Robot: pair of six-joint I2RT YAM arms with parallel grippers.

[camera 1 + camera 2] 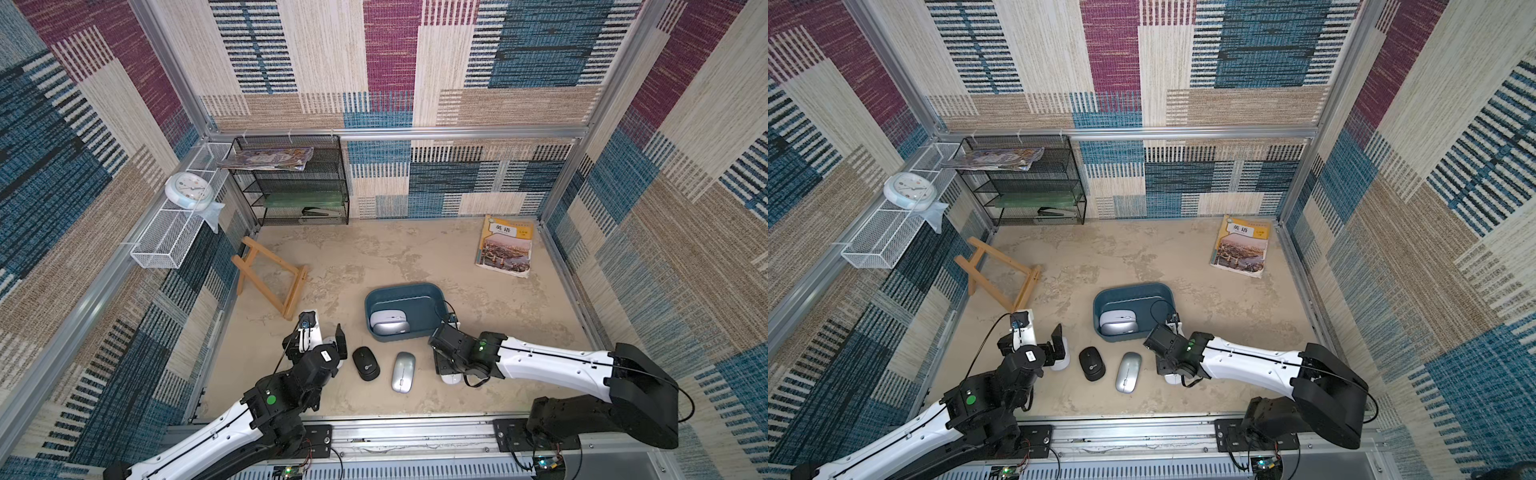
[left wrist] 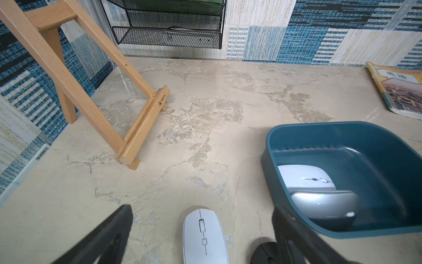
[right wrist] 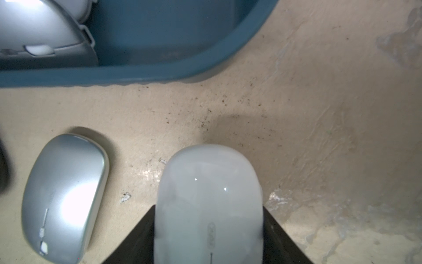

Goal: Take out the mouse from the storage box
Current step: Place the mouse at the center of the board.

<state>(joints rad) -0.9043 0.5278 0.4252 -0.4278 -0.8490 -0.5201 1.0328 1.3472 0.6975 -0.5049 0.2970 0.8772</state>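
Note:
The dark teal storage box [image 1: 405, 287] [image 1: 1133, 286] stands mid-table. In it a silver mouse [image 2: 324, 203] lies partly over a white mouse [image 2: 306, 178], against the near wall. My right gripper [image 3: 209, 206] is shut on another white mouse [image 3: 209, 182] [image 1: 451, 378], low over the table just outside the box's near right corner [image 3: 159, 75]. My left gripper [image 2: 202, 209] stands open to the left of the box, its fingers wide and well above a flat white mouse [image 2: 204, 237] lying on the table and touching nothing.
A black mouse [image 1: 365, 363] and a silver mouse [image 1: 403, 372] lie on the table between the arms. A wooden easel [image 1: 270, 278] leans at the left. A book [image 1: 505, 245] lies back right, with a black mesh rack [image 1: 295, 183] and a white wire basket [image 1: 166, 237] back left.

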